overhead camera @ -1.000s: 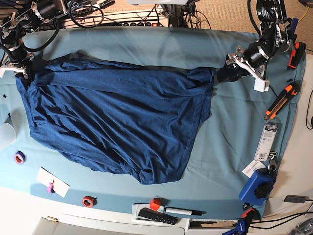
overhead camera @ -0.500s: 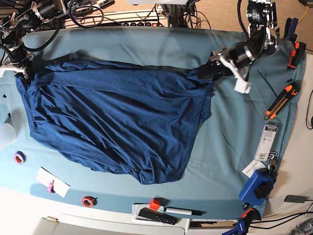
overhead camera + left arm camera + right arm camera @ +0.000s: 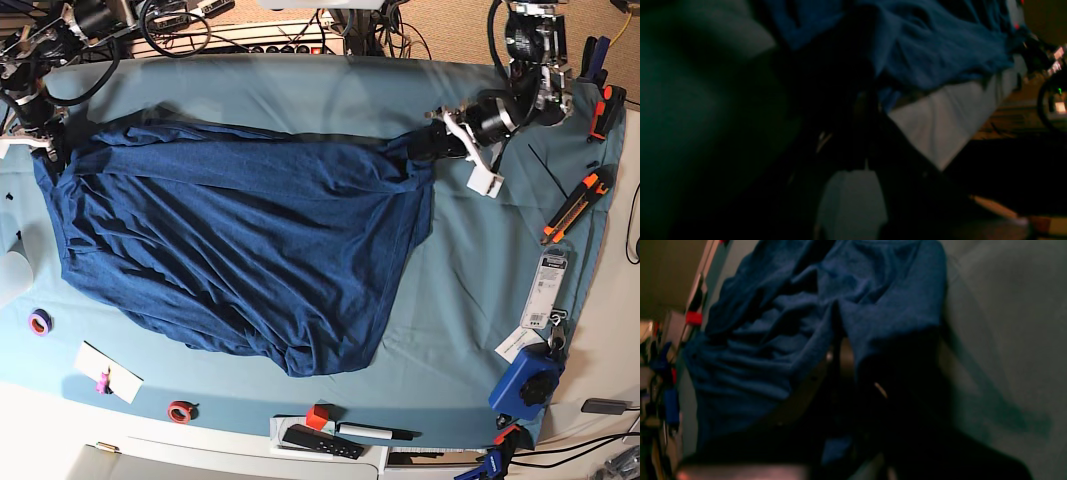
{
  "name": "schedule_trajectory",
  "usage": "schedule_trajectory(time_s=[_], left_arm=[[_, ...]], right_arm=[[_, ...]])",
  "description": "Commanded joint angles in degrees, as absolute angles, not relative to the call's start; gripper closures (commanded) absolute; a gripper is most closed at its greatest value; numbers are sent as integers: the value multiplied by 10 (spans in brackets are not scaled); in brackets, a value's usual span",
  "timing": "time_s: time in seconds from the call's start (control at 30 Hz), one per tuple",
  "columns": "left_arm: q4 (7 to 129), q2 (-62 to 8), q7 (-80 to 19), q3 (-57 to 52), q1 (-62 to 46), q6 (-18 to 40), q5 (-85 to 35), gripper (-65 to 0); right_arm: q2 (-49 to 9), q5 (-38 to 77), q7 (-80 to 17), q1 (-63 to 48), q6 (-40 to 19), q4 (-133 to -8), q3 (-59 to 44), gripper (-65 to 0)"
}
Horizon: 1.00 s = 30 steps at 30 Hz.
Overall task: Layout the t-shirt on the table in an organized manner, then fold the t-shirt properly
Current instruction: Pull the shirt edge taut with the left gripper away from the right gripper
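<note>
The dark navy t-shirt [image 3: 240, 250] lies spread and wrinkled across the teal-covered table [image 3: 480, 300]. My left gripper [image 3: 422, 150] sits at the shirt's upper right corner, where the cloth bunches up. In the left wrist view its dark fingers [image 3: 860, 103] are shut, with blue fabric [image 3: 933, 50] gathered around the tips. My right gripper [image 3: 48, 150] holds the upper left corner. In the right wrist view it [image 3: 840, 353] is shut on the cloth, and the shirt [image 3: 790, 323] drapes away from it.
Along the right edge lie an orange box cutter [image 3: 575, 205], a white tag [image 3: 545, 290] and a blue device [image 3: 527, 380]. The front edge carries a purple tape roll [image 3: 39, 322], a white card [image 3: 108, 372], a red ring [image 3: 181, 410] and a remote [image 3: 320, 440].
My left gripper has moved leftward from the bare cloth beside the shirt onto its upper right corner and closed there. The right arm has not moved.
</note>
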<state>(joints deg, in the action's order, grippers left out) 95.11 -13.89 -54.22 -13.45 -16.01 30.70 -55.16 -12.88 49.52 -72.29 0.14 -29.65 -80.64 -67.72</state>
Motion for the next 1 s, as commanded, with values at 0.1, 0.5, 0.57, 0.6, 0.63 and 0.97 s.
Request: schedule_trajectory(time_s=[0.1,0.5,0.57,0.6,0.63,0.97], left_arm=[[1004,-181,-534,-138,-177,316,-568,0],[1060,-184,-553,-138,-242,316,-568,0],[1063,-184,-560,-138,-253,316,-568,0],[1064,-184,-561,-138,-258,317,-570,0],[1064,-184,-562,-138,-263,317,-573,0],[1064,-192,-562,-153,-294,331,-582,0]], right_arm=[[-194,516,-720,1,-300,-818,-678,0],[-215,546,-771,-42,-300,-818,-679,0],[-215,546,-773,-54,-300,-818,-679,0],[-215,546,-774,-60,-300,-818,-679,0],[-215,546,-775,-66,-300,-818,-679,0],[-219,545,-775,-91,-319,-818,-679,0]])
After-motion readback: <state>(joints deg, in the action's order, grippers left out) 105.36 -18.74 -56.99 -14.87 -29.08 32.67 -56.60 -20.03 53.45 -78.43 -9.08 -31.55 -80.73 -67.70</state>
